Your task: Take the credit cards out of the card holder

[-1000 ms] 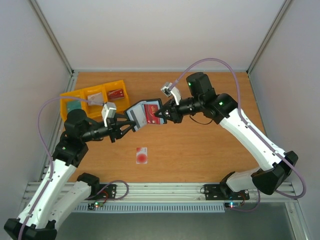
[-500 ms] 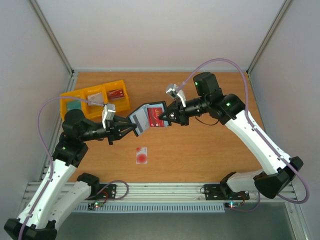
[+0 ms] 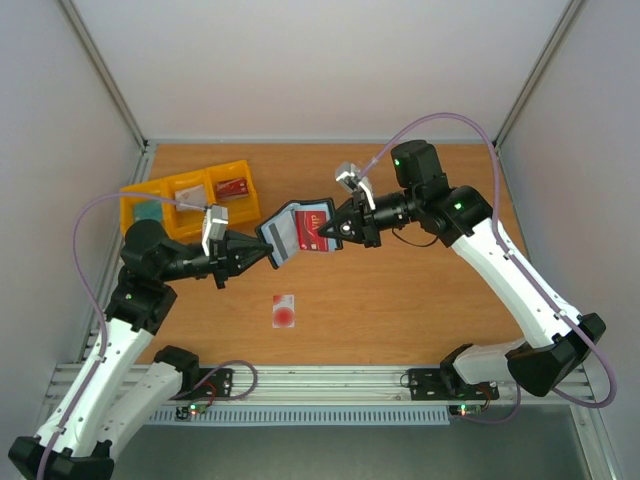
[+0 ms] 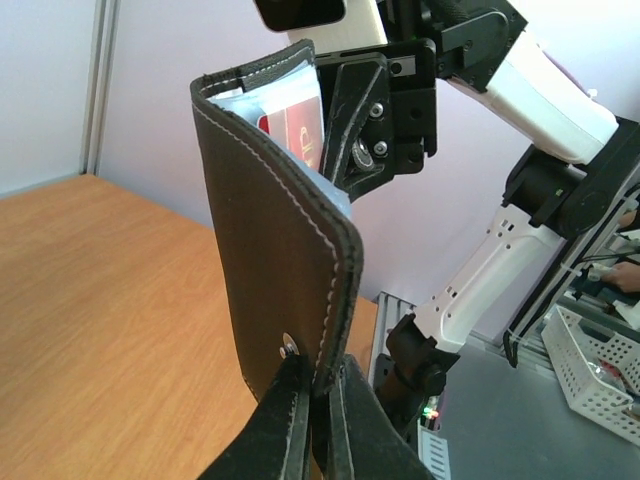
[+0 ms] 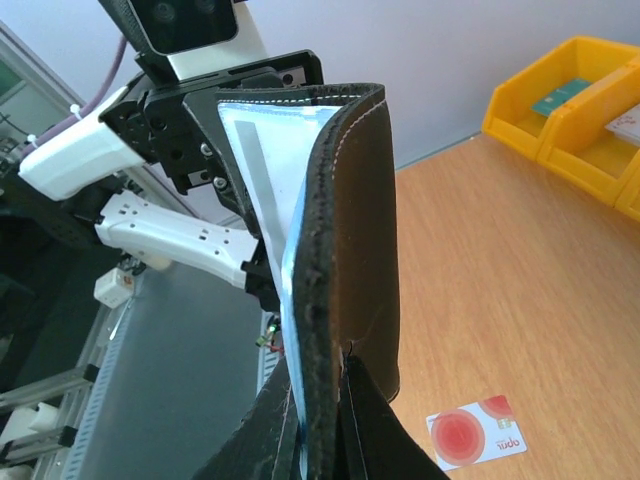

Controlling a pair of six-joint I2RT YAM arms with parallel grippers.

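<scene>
Yellow bins (image 3: 190,193) at far left of bench (image 3: 430,300), not part of job. Left fingers (image 3: 258,255) clenched on stitched edge of card holder (image 3: 288,232), beside snap. Holder held open in air between arms. White card with red circle (image 3: 284,311) lies out on bench below. Dark red card (image 3: 312,222) sits in pocket; third card, pale with dark stripe, in left pocket. Right fingers (image 3: 330,235) clenched on opposite flap. Step: extracting remaining cards. Next move likely needs one side to release flap and pinch dark red card's exposed edge while other steadies holder.

Orange-brown wooden desk (image 3: 420,300): yellow plastic bins (image 3: 190,192) far left; white rectangular card with red circle (image 3: 284,311) near front centre.
</scene>
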